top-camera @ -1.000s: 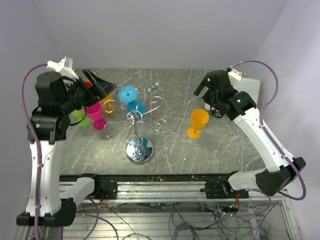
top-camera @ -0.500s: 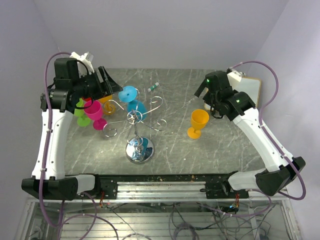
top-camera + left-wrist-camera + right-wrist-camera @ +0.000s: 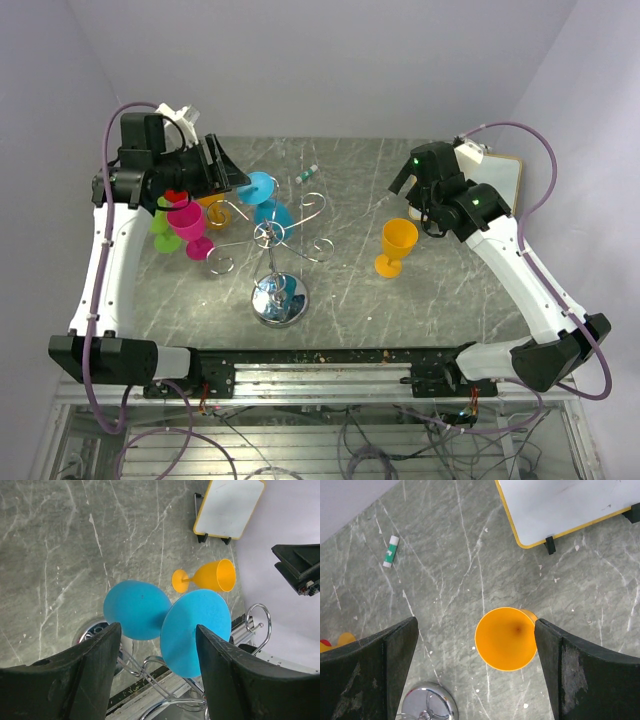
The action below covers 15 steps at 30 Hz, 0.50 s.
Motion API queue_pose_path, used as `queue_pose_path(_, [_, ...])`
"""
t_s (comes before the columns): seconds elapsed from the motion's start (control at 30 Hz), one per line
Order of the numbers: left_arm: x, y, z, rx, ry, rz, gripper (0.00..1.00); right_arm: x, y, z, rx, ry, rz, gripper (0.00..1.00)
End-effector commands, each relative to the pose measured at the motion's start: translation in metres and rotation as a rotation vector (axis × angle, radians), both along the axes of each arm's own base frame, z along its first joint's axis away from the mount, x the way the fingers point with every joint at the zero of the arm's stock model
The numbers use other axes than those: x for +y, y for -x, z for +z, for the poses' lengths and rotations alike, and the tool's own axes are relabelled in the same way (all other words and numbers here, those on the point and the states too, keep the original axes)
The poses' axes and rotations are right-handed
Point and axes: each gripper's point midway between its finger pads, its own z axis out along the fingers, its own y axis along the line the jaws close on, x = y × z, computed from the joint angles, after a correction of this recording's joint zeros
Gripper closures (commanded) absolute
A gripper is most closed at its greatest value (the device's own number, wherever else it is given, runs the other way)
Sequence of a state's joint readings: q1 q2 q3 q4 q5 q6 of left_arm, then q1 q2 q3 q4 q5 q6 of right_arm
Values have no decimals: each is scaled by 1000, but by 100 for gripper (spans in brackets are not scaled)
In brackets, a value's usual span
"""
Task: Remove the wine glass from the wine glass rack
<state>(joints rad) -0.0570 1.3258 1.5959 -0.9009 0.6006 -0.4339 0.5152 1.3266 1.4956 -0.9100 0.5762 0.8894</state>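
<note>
Blue wine glass (image 3: 263, 198) hangs on the wine glass rack (image 3: 279, 299), mid-table (image 3: 340, 290). The foot is up and the bowl down, and the stem axis is tilted with the foot end leaning toward the left hand (image 3: 157, 630). That hand is wide open and holds nothing. In the left wrist view the blue foot sits between its fingers (image 3: 75, 680), close to one; can't tell if it touches.

Right hand (image 3: 476, 625) is also spread wide and empty, above the orange glass (image 3: 397, 245), which stands upright on the table.

Count:
- 1 rack
- 1 glass on it
- 1 orange glass at right
- pink (image 3: 189, 227), green (image 3: 160, 228) and yellow (image 3: 215, 211) glasses clustered left
- 1 whiteboard (image 3: 560, 505)
- 1 marker (image 3: 391, 551)
</note>
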Motion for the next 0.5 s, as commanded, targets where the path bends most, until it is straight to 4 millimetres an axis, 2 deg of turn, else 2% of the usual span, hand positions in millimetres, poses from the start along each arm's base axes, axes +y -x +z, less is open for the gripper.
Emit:
queue_pose_path(0.0, [-9,0,9,-39,20,-51,30,-8,2,1,-3,19,-26,0])
queue_pose_path(0.47, [-21,2,-2,-15,25,-67,40,-8,2,-3,11,20,-32,0])
